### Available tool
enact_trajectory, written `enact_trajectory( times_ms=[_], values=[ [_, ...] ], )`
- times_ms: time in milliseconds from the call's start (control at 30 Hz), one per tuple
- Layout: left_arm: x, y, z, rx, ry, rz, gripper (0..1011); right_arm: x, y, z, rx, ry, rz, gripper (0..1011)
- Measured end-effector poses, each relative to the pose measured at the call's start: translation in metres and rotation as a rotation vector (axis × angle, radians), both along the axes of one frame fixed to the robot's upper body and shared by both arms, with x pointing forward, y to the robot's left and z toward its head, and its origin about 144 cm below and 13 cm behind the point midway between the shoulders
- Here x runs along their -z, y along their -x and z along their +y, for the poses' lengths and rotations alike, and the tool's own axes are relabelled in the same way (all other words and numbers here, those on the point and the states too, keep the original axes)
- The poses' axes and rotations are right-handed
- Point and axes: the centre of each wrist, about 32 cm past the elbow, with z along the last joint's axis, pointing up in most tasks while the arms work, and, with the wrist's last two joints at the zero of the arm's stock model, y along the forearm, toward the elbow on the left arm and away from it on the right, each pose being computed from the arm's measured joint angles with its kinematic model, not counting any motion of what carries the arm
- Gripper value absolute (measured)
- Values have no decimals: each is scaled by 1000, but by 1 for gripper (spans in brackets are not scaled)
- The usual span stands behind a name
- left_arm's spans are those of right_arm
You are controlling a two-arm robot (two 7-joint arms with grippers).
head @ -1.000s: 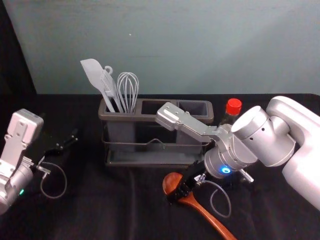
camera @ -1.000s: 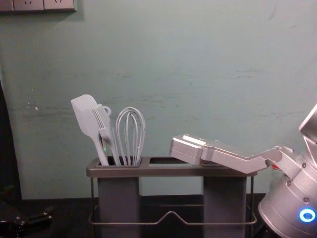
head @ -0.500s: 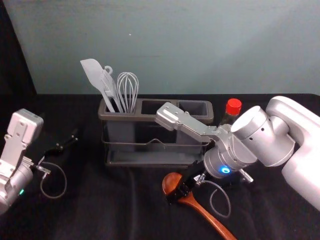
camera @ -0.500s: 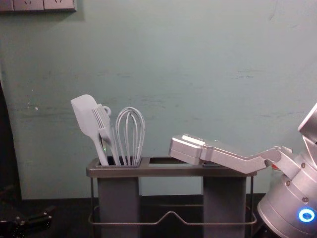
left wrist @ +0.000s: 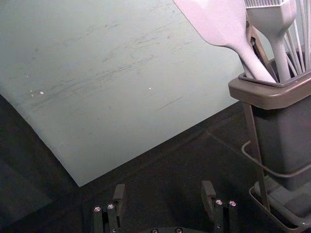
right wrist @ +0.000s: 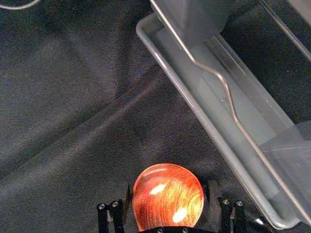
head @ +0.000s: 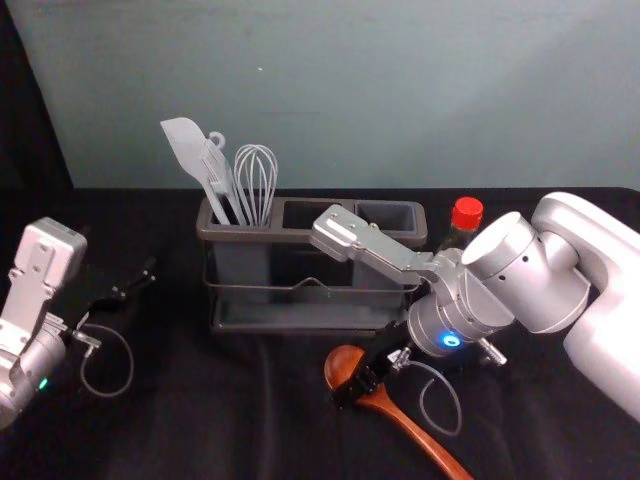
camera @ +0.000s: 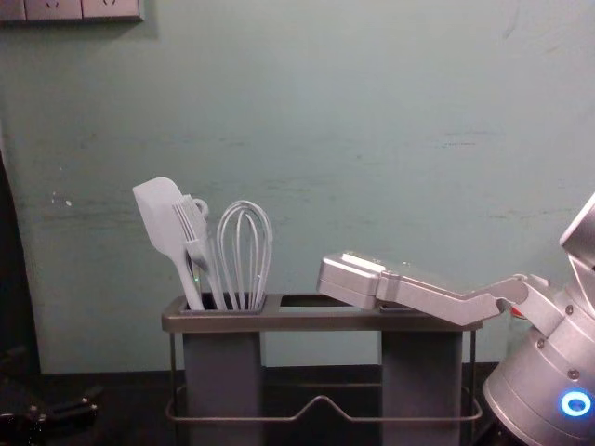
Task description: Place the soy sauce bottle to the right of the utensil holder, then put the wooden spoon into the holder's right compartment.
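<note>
1. Right gripper [head: 358, 384]'s down at the wooden spoon [head: 416, 432], jaws wide either side.
2. Soy sauce bottle [head: 466, 213]'s right of the utensil holder [head: 300, 236].
3. Left gripper [head: 135, 283]'s parked off left, jaws wide too.

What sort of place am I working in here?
Probably a robot test bench rather than a real kitchen: creased black cloth lies under everything and a scuffed wall stands behind, while the holder and spoon supply the kitchen theme.
</note>
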Motion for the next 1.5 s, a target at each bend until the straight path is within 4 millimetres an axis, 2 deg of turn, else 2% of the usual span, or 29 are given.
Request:
enact_trajectory(
  times_ms=[433,567,1000,1500],
  values=[
    [0,0,0,0,0,0,1012,0,0,0,0,-1,0,999],
    [0,0,0,0,0,0,1011,0,0,0,0,-1,0,919],
    [0,0,0,0,0,0,1011,0,0,0,0,-1,0,842],
    [0,0,0,0,0,0,1011,0,0,0,0,-1,1,838]
  ],
)
